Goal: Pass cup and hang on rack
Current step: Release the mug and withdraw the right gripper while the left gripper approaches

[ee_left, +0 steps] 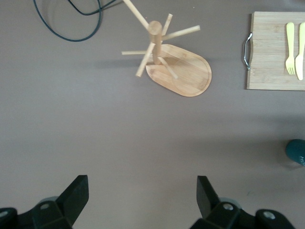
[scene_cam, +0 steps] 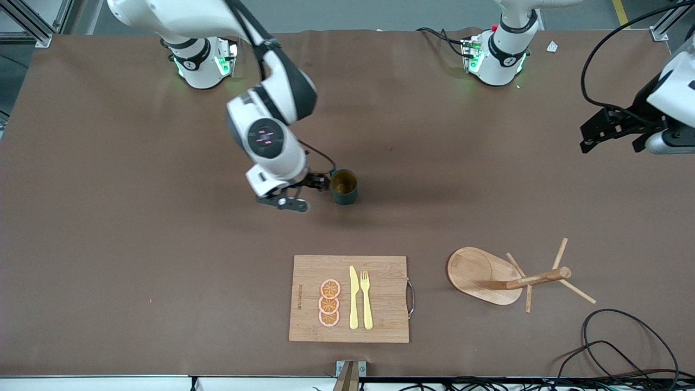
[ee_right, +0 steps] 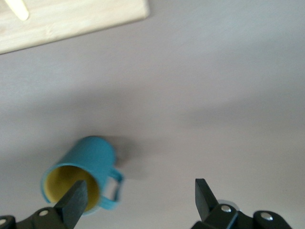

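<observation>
Upright on the brown surface (scene_cam: 136, 260) near its middle: the cup (scene_cam: 343, 187), dark teal, cylindrical, yellowish-brown inside, small handle (ee_right: 114, 188) on its side, mouth open upward. Free of any grip, with bare brown cloth all round and, toward the right arm's end, the right pincer (scene_cam: 304, 193) up in the air, higher than the cup, fingers (ee_right: 72, 202) spread wide, nothing pinched between them. Nearer the front camera than the cup, well apart from it: a rectangular bamboo cutting board (scene_cam: 383, 320) with a metal handle (scene_cam: 411, 297), carrying three orange slices (scene_cam: 329, 303), a yellow knife (scene_cam: 353, 298) and a yellow fork (scene_cam: 366, 300). Beside the board, toward the left arm's end: the rack (scene_cam: 478, 274), light wood, oval flat base, round post (scene_cam: 537, 278) and thin slanted pegs (scene_cam: 576, 291). Wide open cloth between cup and rack. Black cables (scene_cam: 624, 347) near the surface's front edge by the rack. Left pincer (scene_cam: 613, 133) up in the air over the left arm's end of the surface, waiting, fingers (ee_left: 76, 193) spread, empty, over bare cloth with the rack in its wrist view.
</observation>
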`<action>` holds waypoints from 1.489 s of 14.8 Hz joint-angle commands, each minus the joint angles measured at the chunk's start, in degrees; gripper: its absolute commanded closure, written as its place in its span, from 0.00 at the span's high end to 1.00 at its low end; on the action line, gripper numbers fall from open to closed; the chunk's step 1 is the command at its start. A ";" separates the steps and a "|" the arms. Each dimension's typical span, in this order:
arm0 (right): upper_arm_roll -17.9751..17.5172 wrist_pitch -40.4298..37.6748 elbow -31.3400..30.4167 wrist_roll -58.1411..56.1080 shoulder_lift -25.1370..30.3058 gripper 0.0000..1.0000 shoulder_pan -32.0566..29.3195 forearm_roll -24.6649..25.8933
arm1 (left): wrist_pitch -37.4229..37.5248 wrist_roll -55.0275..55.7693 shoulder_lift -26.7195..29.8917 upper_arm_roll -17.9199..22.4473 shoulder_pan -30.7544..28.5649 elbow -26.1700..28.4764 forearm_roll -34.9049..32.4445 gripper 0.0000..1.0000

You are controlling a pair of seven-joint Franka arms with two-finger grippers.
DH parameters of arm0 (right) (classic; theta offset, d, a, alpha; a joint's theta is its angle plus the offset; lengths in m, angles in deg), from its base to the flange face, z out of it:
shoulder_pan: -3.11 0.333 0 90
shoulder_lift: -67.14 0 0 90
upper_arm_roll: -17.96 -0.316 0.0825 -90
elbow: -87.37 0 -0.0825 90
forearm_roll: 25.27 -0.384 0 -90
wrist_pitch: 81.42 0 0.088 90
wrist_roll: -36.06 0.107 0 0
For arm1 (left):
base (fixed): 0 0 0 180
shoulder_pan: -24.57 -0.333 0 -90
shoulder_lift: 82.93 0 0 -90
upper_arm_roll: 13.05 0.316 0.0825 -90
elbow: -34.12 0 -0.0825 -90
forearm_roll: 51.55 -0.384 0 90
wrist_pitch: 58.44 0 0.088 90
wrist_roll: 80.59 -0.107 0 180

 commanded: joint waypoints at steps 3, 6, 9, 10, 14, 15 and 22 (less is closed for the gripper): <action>-0.93 -10.39 -2.27 -17.09 7.73 1.00 -12.65 2.12 | -1.58 10.29 -4.06 0.05 7.03 -1.23 -0.72 1.00; -1.02 -14.80 -2.18 -26.39 11.07 1.00 -19.50 7.58 | -4.05 19.77 -7.22 0.05 12.13 -1.32 -0.81 1.00; -0.93 -16.56 -2.09 -38.79 12.93 1.00 -27.94 9.42 | -6.25 27.77 -10.03 0.14 17.14 -1.41 -0.90 1.00; -0.93 -17.61 -1.66 -41.26 13.19 1.00 -30.06 12.04 | -6.95 30.58 -11.09 0.14 18.98 -1.41 -0.90 1.00; -0.93 -25.07 6.23 -44.54 12.84 1.00 -35.78 13.47 | -9.33 45.77 -16.27 0.06 25.94 -3.41 -0.73 1.00; -0.93 -27.09 8.78 -44.97 12.58 1.00 -37.27 13.04 | -9.33 48.43 -18.11 -0.12 26.73 -5.00 -0.73 1.00; -1.02 -29.22 12.94 -44.89 11.61 1.00 -39.22 12.07 | -14.06 69.43 -29.36 0.32 38.85 -10.99 -6.86 1.00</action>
